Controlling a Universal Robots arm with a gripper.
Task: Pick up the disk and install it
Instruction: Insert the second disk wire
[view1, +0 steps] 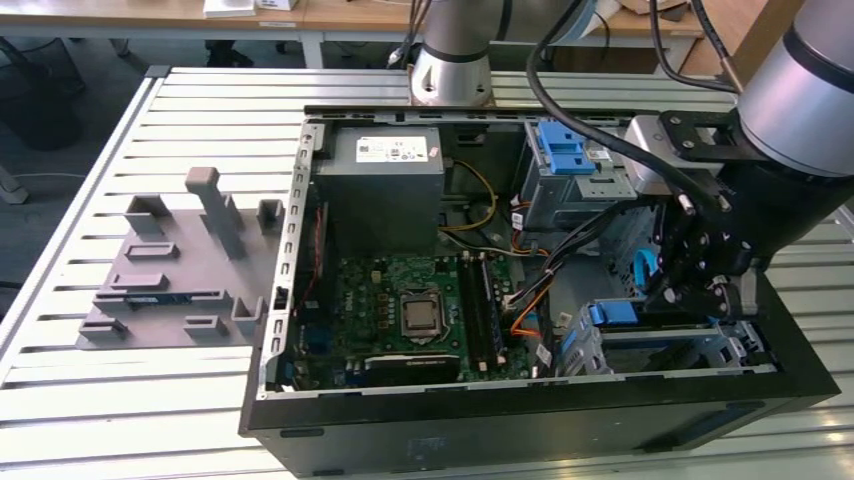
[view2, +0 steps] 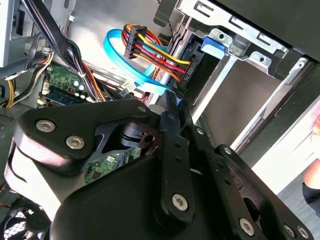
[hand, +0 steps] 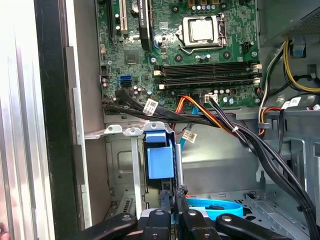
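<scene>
The tool (hand: 174, 212), fingers nearly together, stands at the disk (hand: 160, 160) seated in the computer case's (view1: 534, 420) bay

1. The open computer case (view1: 534, 420) lies on a slatted metal table (view1: 80, 400).
2. The green circuit board (view1: 400, 310) is beside the pincer, inside the case.
3. The grey power box (view1: 380, 190) stands farther from the pincer.
4. A grey plastic holder (view1: 174, 270) is well apart, outside the case.

In the exterior view the computer case (view1: 400, 420) lies on the tabletop (view1: 200, 85); the holder rack (view1: 174, 265) sits toward the exterior view's left of it, the power supply (view1: 387, 175) inside.
</scene>
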